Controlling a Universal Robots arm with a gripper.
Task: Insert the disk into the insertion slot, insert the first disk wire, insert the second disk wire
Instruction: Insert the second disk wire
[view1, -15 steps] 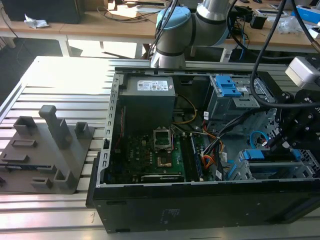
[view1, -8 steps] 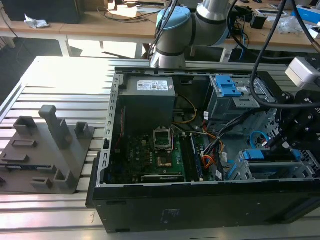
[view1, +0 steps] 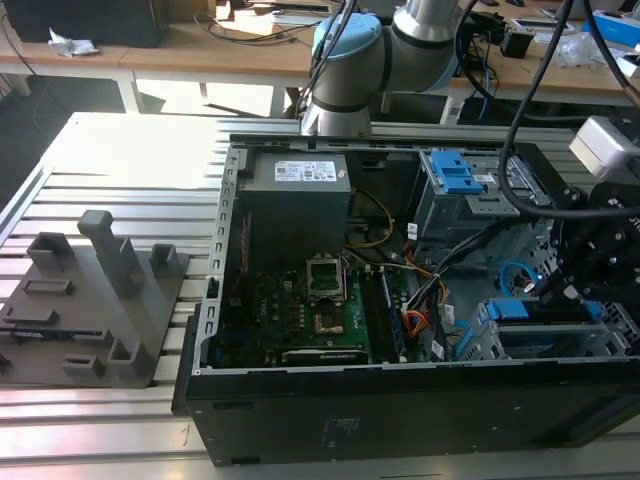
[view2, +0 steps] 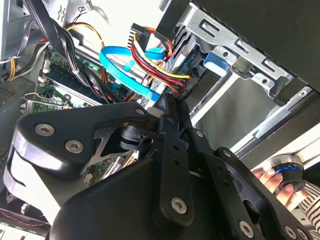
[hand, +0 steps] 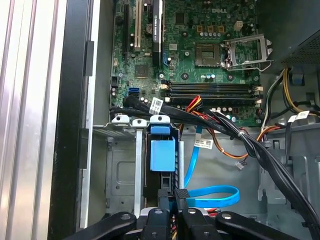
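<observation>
Scene: an open computer case (view1: 400, 400) lies on a slatted metal surface (view1: 110, 180), motherboard (hand: 200, 55) exposed.
Hand: the hand (hand: 178, 196) sits low in the case at the exterior view's right, fingers pressed together on a small dark plug at the drive's edge.
Disk: the disk (view1: 545, 335), in its blue caddy, already sits inside the insertion slot (hand: 125, 170).
First disk wire: the first disk wire (view2: 155, 57), an orange, red and black bundle, runs to the drive just beside the fingertips.
Second disk wire: the second disk wire (hand: 212, 196) loops flat and light blue, ending at the plug in the hand.
Elsewhere: a person's fingers (view2: 272, 181) hold a dark knob.
</observation>
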